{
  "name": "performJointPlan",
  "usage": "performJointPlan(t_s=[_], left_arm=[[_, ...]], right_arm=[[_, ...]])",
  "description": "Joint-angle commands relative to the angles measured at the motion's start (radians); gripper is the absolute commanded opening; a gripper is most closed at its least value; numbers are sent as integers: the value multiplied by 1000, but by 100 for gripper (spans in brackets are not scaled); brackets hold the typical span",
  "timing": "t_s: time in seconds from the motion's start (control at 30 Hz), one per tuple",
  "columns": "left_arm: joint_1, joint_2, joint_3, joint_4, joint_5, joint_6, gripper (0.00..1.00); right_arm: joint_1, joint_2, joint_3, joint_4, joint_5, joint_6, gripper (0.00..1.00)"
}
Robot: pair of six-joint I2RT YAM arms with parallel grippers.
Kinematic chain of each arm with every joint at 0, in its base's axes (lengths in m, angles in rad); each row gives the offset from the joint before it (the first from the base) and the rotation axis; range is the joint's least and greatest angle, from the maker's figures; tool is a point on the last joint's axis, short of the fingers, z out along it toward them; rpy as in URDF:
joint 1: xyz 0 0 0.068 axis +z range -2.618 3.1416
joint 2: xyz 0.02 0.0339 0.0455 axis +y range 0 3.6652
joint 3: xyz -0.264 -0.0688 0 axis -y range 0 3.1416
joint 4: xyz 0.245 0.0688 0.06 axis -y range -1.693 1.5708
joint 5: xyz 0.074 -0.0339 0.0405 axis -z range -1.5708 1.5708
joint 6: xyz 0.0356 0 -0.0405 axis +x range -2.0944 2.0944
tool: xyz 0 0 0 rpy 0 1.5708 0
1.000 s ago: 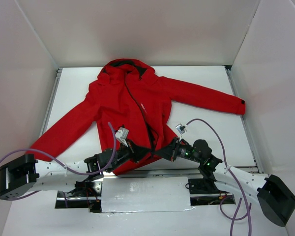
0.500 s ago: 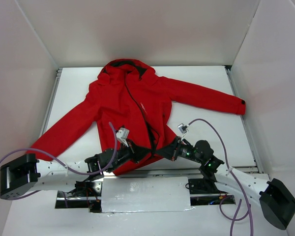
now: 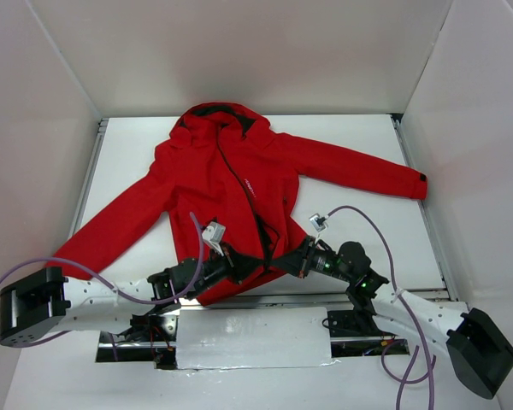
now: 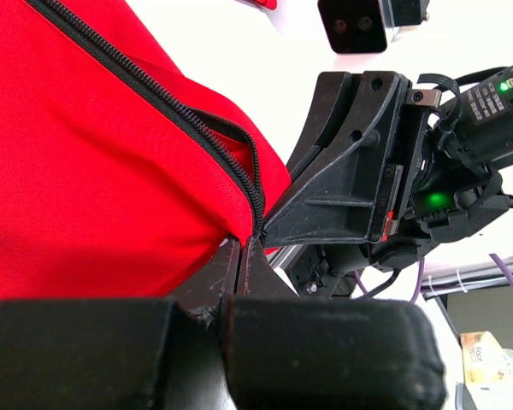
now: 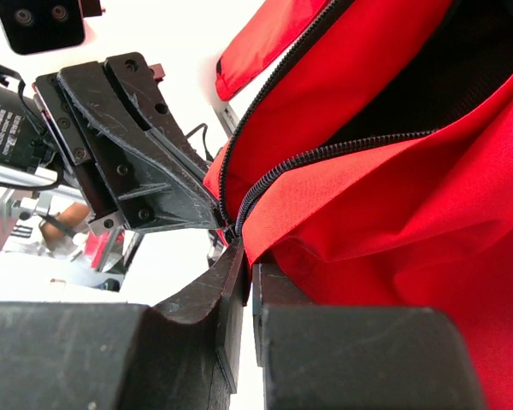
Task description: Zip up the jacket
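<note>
The red jacket (image 3: 214,175) lies flat on the white table, hood at the far end, sleeves spread, its front zipper (image 3: 244,184) open down the middle. Both grippers meet at the bottom hem, tip to tip. My left gripper (image 3: 246,265) is shut on the hem at the bottom end of the zipper (image 4: 181,121), pinching red cloth (image 4: 85,162) at its tips (image 4: 244,243). My right gripper (image 3: 279,263) is shut on the opposite hem corner (image 5: 393,205), beside the zipper teeth (image 5: 325,152), its tips (image 5: 242,243) nearly touching the left gripper (image 5: 137,158).
White walls enclose the table on three sides. A metal rail (image 3: 265,299) and a silver plate (image 3: 252,337) run along the near edge between the arm bases. Purple cables (image 3: 368,224) loop over both arms. The right sleeve's cuff (image 3: 417,184) nears the right wall.
Both grippers stay shut at the hem. The right arm's rear link has sunk a little toward the near right corner; the jacket has not visibly shifted.
</note>
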Motion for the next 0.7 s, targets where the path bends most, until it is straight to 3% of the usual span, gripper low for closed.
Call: performJointPlan(t_s=[0.0, 0.67], left_arm=[[1, 0, -5, 108, 42, 20, 0], [1, 44, -5, 157, 105, 54, 0]], right_arm=[[-16, 14, 5, 91, -26, 0, 0], [-95, 88, 58, 180, -130, 64, 0]])
